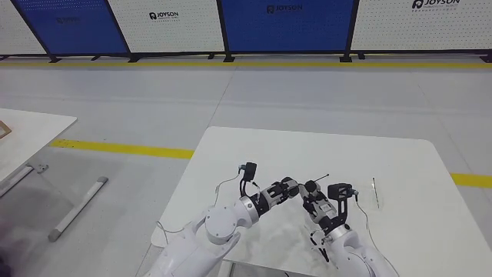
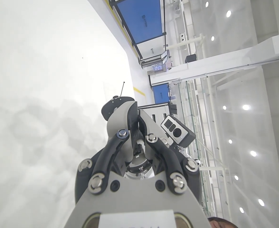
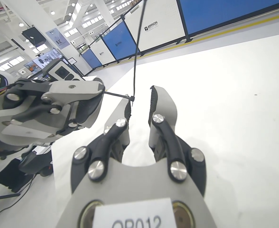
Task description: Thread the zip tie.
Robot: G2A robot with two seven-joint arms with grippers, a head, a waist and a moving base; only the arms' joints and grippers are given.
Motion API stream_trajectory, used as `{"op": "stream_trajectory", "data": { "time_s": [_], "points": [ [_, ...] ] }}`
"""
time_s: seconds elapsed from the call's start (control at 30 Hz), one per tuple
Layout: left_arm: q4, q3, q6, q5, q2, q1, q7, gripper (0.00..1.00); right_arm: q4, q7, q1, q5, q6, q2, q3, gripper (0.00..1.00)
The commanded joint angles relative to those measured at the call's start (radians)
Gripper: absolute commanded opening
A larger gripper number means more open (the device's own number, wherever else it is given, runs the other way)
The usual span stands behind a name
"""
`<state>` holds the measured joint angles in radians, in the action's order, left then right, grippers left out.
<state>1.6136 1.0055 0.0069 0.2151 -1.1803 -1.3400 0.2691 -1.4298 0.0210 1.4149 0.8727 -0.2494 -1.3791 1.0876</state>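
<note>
A black zip tie (image 3: 136,46) is held above the white table (image 1: 323,150). My left gripper (image 3: 99,93) is shut on a short end of it. That end runs sideways to the tie's small head (image 3: 131,98), and a long strap rises from there. My right gripper (image 3: 141,96) is open, and the head sits beside the tip of one of its fingers (image 3: 127,110). In the left wrist view the left gripper (image 2: 136,116) has its fingers pressed together, and the thin strap end (image 2: 123,88) pokes up beyond them. From above, both grippers (image 1: 290,188) (image 1: 314,194) meet near the table's front, with the strap (image 1: 321,178) sticking out.
Another thin tie (image 1: 375,192) lies flat on the table to the right of the grippers. The table's far half is bare white. Blue and white partition panels (image 1: 284,8) stand behind a yellow floor line.
</note>
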Motion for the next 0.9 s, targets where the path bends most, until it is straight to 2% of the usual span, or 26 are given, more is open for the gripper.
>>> {"op": "stream_trajectory", "data": {
  "time_s": [0.0,0.03,0.07,0.37,0.87],
  "points": [
    [-0.003,-0.001,0.001,-0.006,-0.001,0.002,-0.002,0.00,0.001,-0.002,-0.002,-0.002,0.001,0.000,0.000,0.18],
    [-0.004,-0.002,0.000,-0.008,-0.001,0.002,-0.003,0.00,0.001,-0.002,-0.002,-0.002,0.002,0.000,0.000,0.14],
    [-0.005,-0.003,0.000,-0.007,-0.001,0.003,-0.004,0.00,0.001,-0.003,-0.003,-0.003,0.003,0.000,0.000,0.00],
    [-0.009,-0.002,-0.008,-0.007,-0.004,0.005,-0.010,0.00,0.006,-0.007,-0.008,-0.004,0.008,-0.001,-0.003,0.00],
    [0.015,0.009,-0.067,-0.020,-0.002,-0.013,0.005,0.00,0.013,-0.017,-0.017,0.003,0.016,-0.002,-0.019,0.00]
  ]
}}
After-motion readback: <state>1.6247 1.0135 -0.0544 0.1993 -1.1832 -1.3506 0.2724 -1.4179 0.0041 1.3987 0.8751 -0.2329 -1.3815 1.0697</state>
